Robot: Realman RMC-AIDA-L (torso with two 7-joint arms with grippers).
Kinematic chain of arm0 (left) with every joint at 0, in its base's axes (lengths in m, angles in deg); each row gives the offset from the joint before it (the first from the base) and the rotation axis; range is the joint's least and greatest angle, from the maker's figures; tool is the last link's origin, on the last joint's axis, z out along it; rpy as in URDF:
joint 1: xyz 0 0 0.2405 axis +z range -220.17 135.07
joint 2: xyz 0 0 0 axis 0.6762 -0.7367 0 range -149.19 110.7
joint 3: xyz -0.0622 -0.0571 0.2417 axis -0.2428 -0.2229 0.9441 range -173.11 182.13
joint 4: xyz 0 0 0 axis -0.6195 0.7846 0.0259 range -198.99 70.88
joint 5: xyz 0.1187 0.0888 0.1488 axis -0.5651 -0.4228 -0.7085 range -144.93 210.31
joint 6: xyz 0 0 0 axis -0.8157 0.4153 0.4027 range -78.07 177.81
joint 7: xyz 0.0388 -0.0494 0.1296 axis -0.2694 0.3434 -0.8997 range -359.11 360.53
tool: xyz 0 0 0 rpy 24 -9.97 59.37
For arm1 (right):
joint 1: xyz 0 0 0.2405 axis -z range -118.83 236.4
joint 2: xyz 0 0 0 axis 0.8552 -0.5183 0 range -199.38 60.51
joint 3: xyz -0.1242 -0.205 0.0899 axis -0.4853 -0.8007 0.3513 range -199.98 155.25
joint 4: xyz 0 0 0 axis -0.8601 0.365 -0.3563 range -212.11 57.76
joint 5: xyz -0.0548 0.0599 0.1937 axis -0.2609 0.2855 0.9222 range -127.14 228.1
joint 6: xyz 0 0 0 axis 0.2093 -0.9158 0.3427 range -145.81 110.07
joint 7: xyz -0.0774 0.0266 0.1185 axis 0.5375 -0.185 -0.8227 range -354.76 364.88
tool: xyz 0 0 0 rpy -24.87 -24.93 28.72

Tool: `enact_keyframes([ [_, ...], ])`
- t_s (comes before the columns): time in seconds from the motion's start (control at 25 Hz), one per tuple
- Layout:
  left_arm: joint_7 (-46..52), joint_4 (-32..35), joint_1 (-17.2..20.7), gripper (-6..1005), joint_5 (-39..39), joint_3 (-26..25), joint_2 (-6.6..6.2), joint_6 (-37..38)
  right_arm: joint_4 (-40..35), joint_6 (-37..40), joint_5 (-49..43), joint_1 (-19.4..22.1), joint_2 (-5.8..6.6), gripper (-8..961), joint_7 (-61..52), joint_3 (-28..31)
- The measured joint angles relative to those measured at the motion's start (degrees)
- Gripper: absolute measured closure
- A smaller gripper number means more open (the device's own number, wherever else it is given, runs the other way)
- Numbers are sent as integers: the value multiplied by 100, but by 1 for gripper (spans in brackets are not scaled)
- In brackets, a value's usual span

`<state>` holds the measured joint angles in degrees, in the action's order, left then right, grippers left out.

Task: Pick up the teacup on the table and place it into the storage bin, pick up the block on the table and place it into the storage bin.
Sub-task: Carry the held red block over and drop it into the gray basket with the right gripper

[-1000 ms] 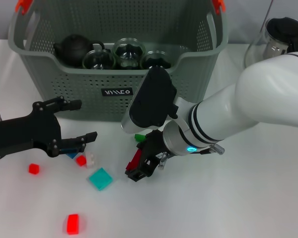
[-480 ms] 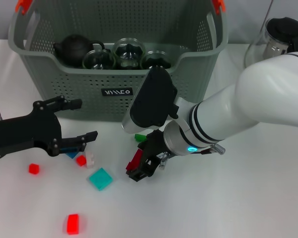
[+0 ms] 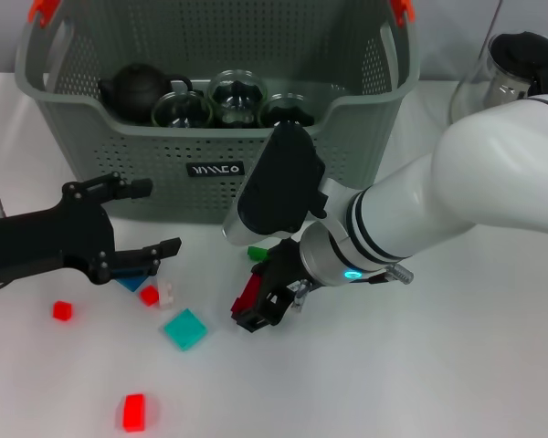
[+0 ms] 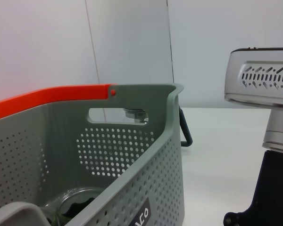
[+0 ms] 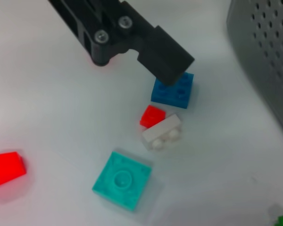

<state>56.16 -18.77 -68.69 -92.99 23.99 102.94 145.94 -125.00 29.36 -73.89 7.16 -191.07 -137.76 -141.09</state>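
Right pincer (image 3: 256,308) clamped on red block (image 3: 247,293) just above bench (image 3: 420,365), near front of storage bin (image 3: 347,146) with teacups (image 3: 237,99) inside, left pincer (image 3: 139,219) spread wide and empty over blue block (image 5: 172,90), teal block (image 3: 184,328) between pincers.

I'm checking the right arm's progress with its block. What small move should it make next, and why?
Probably lift: the right gripper is shut on a red block just above the table, well below the storage bin rim. The left gripper hangs open over the blue block.
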Motion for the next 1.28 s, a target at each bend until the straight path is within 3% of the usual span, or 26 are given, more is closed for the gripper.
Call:
enact_keyframes([
  [0.4, 0, -2, 2, 153, 0, -41, -23, 0, -234, 111, 4, 69, 56, 253, 0, 59],
  [0.64, 13, 19, 23, 153, 0, -142, -31, 9, -542, 513, -35, 255, 120, 256, 49, 390],
  [0.92, 31, 33, 71, 152, 0, -459, -60, 48, -1405, 1354, -342, 783, 139, 260, 288, 1275],
  [1.12, 37, 34, 112, 152, -3, -586, -71, 77, -2597, 2499, -372, 1189, 144, 262, 440, 2401],
  [1.28, 42, 34, 115, 152, -2, -652, -72, 79, -3133, 3045, -373, 1210, 146, 263, 443, 2963],
])
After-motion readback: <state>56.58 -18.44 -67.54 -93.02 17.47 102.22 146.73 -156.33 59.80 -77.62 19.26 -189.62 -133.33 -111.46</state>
